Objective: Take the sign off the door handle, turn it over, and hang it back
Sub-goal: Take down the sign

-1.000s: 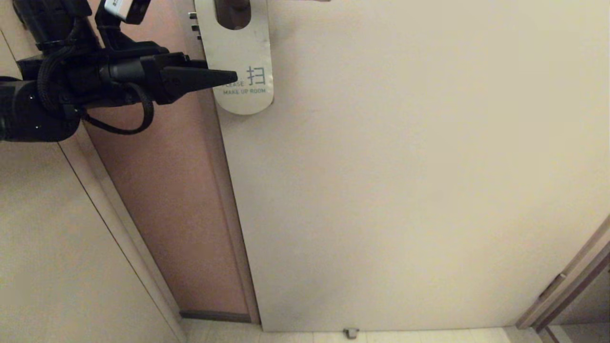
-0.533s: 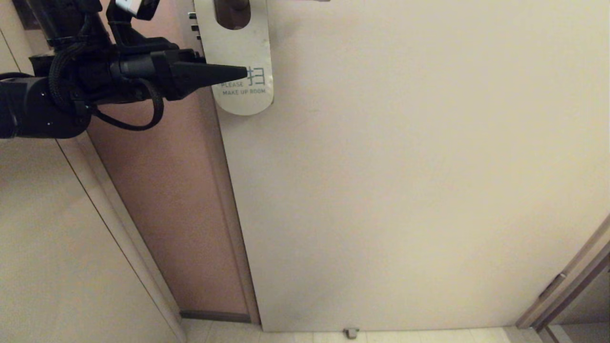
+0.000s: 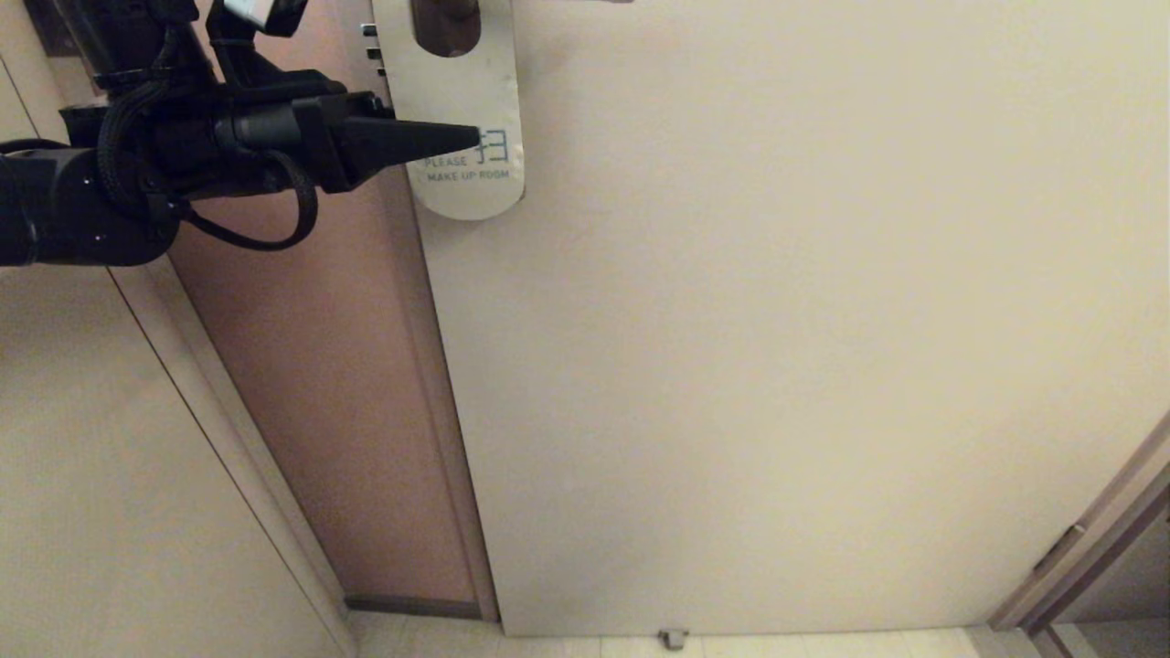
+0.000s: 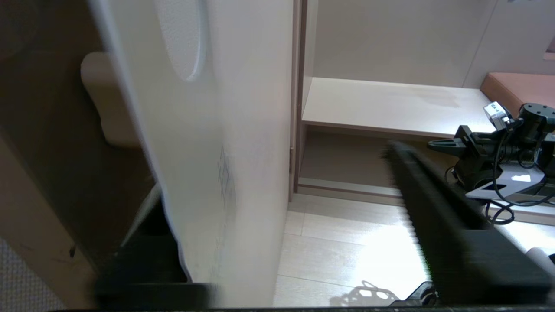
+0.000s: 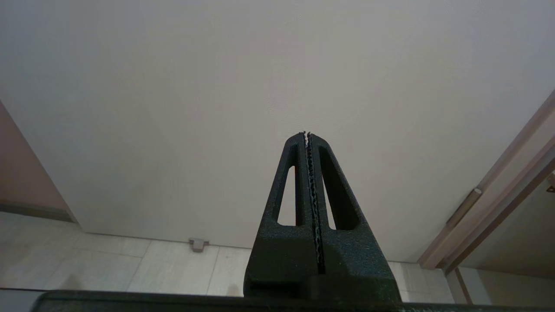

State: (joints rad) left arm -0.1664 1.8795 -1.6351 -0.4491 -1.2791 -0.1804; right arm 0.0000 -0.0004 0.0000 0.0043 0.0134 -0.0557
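Note:
The sign (image 3: 462, 110) hangs at the door's top left edge, white face out, reading "PLEASE MAKE UP ROOM". The door handle's dark brown metal (image 3: 445, 26) shows through its oval hole; only the lever's end is in view, right of the sign. My left gripper (image 3: 471, 142) reaches in from the left at the height of the sign's printed lower part. It is open. One finger (image 4: 433, 208) lies in front of the sign (image 4: 186, 164); the other (image 4: 145, 255) is behind it. My right gripper (image 5: 307, 135) is shut and empty, low before the door.
The cream door (image 3: 777, 320) fills most of the head view. Small latch bolts (image 3: 370, 41) sit on its edge beside the sign. A pinkish wall panel (image 3: 320, 384) lies to the left. A door stop (image 3: 673, 637) is on the floor.
My left gripper has moved right and slightly up, so its front finger reaches further across the sign's lower part. The sign still hangs in the same place.

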